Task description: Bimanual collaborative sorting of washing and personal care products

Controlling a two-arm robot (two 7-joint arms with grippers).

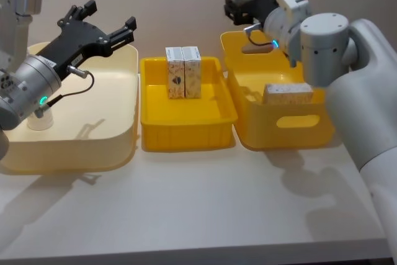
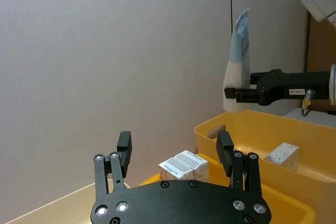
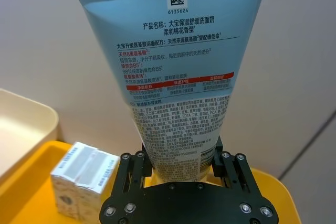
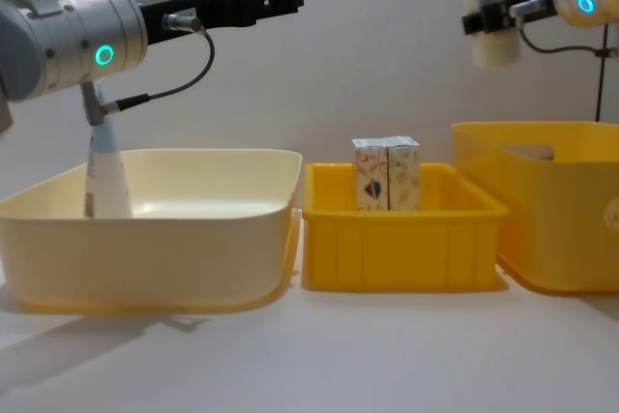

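My right gripper (image 1: 247, 8) is shut on the cap end of a pale blue-white tube (image 3: 173, 66), holding it upright, crimped end up, high over the back of the deep yellow bin (image 1: 298, 130). The held tube (image 4: 488, 7) also appears in the left wrist view (image 2: 239, 59). Two patterned cartons (image 1: 183, 72) stand side by side in the shallow yellow tray (image 1: 186, 131). Another carton (image 1: 288, 94) lies in the deep bin. A second tube (image 4: 104, 166) stands in the cream bin (image 1: 118, 141). My left gripper (image 1: 108, 24) hovers open above that bin, holding nothing.
The three bins sit in a row at the table's far side, cream at left, shallow tray in the middle, deep bin at right. Bare white tabletop (image 1: 205, 209) lies in front of them. A plain wall rises close behind.
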